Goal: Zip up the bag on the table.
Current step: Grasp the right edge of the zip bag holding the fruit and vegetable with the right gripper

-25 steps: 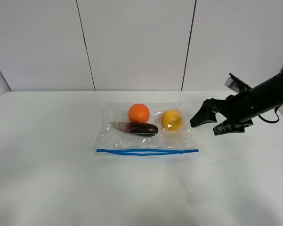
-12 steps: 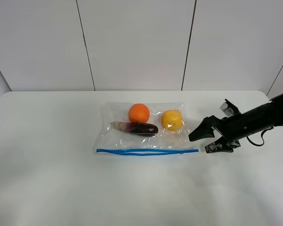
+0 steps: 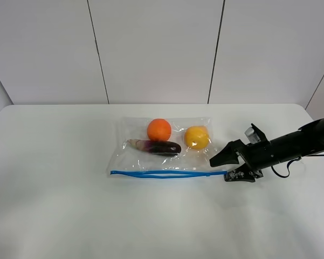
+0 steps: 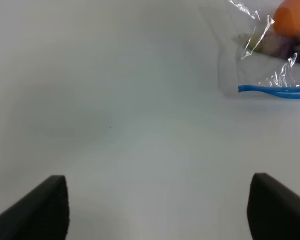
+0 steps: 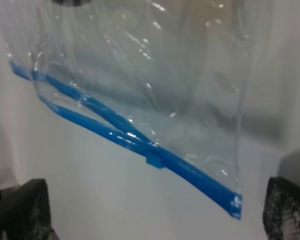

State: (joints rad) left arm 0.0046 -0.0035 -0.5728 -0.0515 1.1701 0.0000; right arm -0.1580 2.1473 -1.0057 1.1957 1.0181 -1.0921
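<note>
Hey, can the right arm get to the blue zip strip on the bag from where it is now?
Probably yes. The right tool is open beside the end of the blue zip strip of the bag, and nothing visible stands between them.

Light: bright, even and diffuse over the white surface (image 3: 64,210); no clear source direction.
Shadows: soft, faint grey beside the bag (image 3: 130,161) in both wrist views.
Glare: small white glints on the crinkled plastic.
Focus: exterior view crisp; right wrist view soft, with the right end effector (image 5: 154,207) fingers (image 5: 22,212) blurred and dark.
</note>
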